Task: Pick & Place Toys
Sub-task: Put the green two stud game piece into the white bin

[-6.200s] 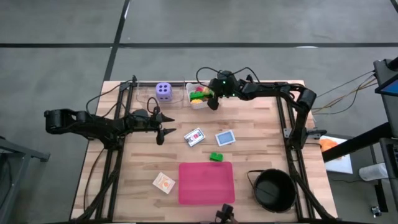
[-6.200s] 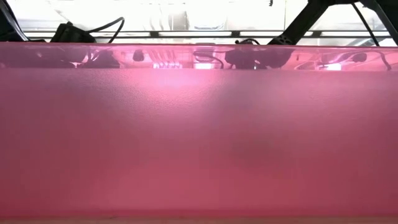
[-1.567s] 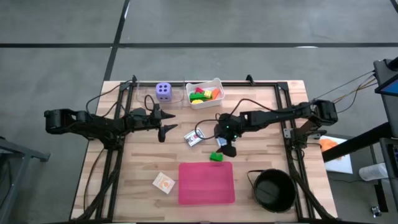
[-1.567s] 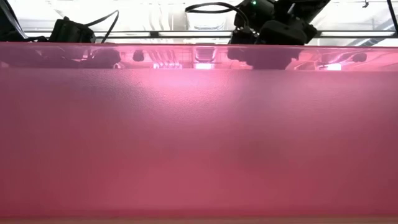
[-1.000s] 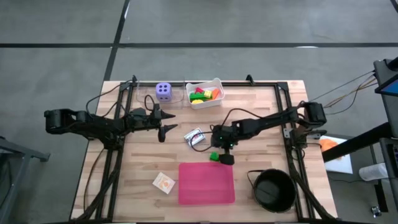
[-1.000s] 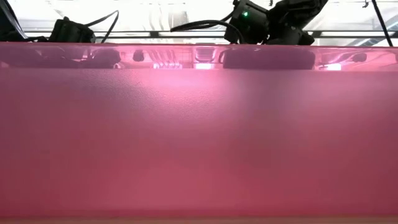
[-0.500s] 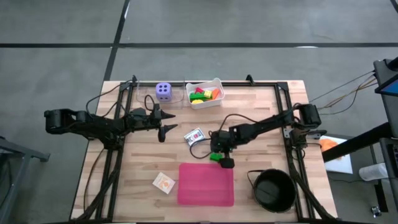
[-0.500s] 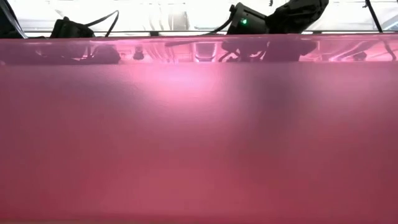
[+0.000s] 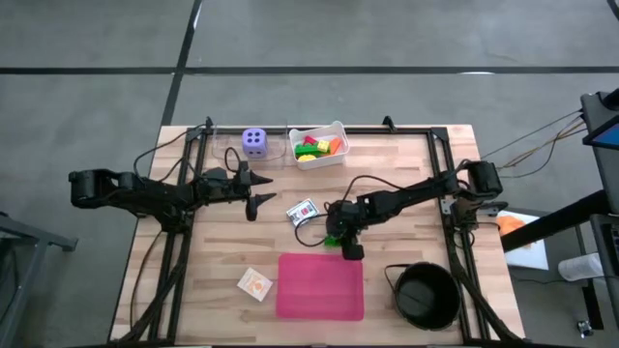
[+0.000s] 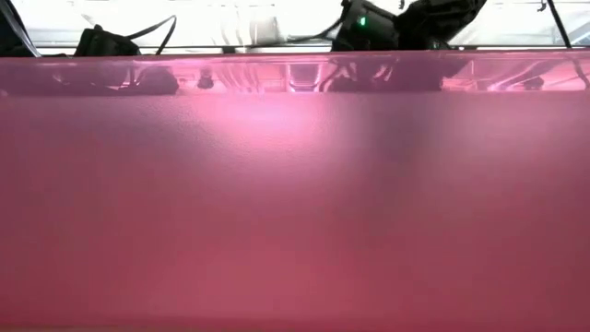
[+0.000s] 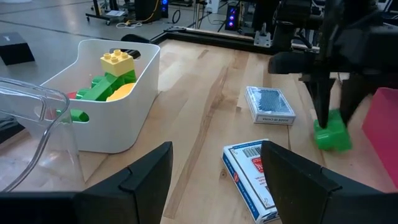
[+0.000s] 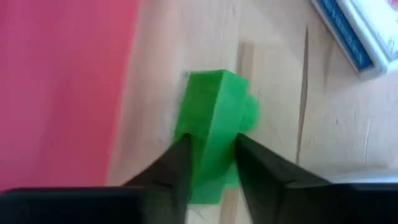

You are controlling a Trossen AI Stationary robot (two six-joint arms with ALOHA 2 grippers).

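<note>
So we've got the right gripper (image 9: 338, 241) down at the middle of the table, right at the far edge of the pink mat (image 9: 320, 286), and its fingers are pinched onto the green block (image 12: 214, 127), one finger on each side of it as far as we can see from the right wrist view. The block sits on the wood just beside the mat. From the left wrist view the same gripper comes straight down onto that block, with the blue card (image 11: 270, 104) lying flat a bit beyond it and the white card (image 11: 251, 177) nearer to us. The left gripper (image 9: 253, 192) hangs over the left half of the table with its fingers spread apart and nothing between them. The white tub (image 9: 333, 155) at the far edge has green, yellow and red blocks (image 9: 311, 147) in it, and the purple die (image 9: 254, 142) is just beside it. The orange card (image 9: 255, 283) lies near the mat's left side, and a black bowl (image 9: 426, 294) is on the mat's right side. The low view is pretty much all pink mat.
</note>
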